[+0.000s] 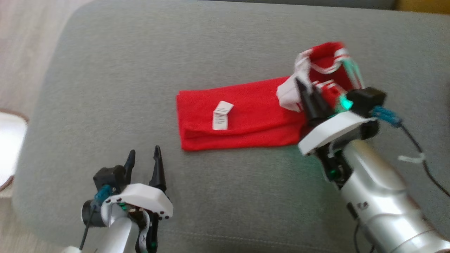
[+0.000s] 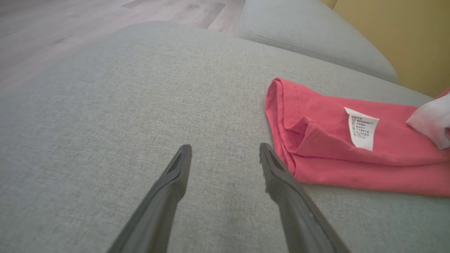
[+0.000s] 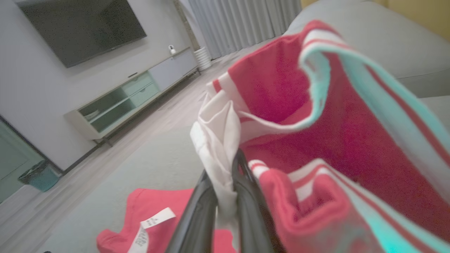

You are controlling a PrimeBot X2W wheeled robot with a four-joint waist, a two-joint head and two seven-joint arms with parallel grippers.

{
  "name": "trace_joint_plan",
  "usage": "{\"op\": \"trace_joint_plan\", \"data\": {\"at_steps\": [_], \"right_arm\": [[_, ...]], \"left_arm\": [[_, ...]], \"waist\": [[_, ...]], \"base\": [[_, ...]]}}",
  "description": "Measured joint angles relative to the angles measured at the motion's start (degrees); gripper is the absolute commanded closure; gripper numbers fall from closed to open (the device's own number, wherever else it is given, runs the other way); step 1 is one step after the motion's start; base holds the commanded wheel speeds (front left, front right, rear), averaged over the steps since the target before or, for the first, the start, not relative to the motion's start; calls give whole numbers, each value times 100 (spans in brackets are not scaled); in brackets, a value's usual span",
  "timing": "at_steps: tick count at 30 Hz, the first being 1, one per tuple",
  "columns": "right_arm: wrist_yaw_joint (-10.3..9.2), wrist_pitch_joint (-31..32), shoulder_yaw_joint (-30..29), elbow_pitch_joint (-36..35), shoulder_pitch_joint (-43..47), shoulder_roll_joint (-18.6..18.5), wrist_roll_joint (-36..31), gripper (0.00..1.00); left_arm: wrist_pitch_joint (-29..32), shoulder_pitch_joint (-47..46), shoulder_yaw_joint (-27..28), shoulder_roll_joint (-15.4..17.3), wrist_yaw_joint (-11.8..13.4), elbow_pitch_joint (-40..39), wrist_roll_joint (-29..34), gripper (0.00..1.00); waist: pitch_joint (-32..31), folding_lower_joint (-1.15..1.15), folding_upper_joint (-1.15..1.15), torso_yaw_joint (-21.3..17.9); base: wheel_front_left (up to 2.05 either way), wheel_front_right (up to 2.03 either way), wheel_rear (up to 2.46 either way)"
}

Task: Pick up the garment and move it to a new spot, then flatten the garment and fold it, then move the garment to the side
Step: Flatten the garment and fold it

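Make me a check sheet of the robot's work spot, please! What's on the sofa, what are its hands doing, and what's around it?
surface: grey sofa cushion, smooth.
job's things: red garment with white stripes, mostly folded flat, white label on top; its right end is lifted off the cushion.
clutter: nothing seen.
grippers: left gripper open, holding nothing, near the garment's folded end but apart from it; right gripper shut on the garment's white edge.
cables: black cable with a blue plug at the right wrist, trailing away from the garment.
surroundings: wood floor, television, low cabinet, curtains, yellow sofa backrest.
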Motion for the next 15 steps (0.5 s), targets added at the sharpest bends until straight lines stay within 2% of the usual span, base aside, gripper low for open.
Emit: {"op": "trace_joint_plan", "data": {"at_steps": [6,12,13,14,15], "right_arm": [[0,147,527,25,7,242,65,100],[0,190,942,416,-73,426,71,100],[0,189,1007,417,-101,438,99,77],[0,182,1051,411,-135,467,152,0],[0,138,1078,392,-160,499,209,0]], "left_arm": [[0,4,-218,2,2,44,-90,0],[0,60,-408,3,2,51,-119,0],[0,83,-417,5,2,53,-119,0],[0,101,-431,7,3,59,-120,0],[0,109,-442,7,5,70,-120,0]], "waist": [[-67,0,0,463],[-123,0,0,1056],[-130,0,0,1125],[-137,0,0,1185],[-147,0,0,1231]], "base": [[0,0,0],[0,0,0],[0,0,0],[0,0,0],[0,0,0]]}}
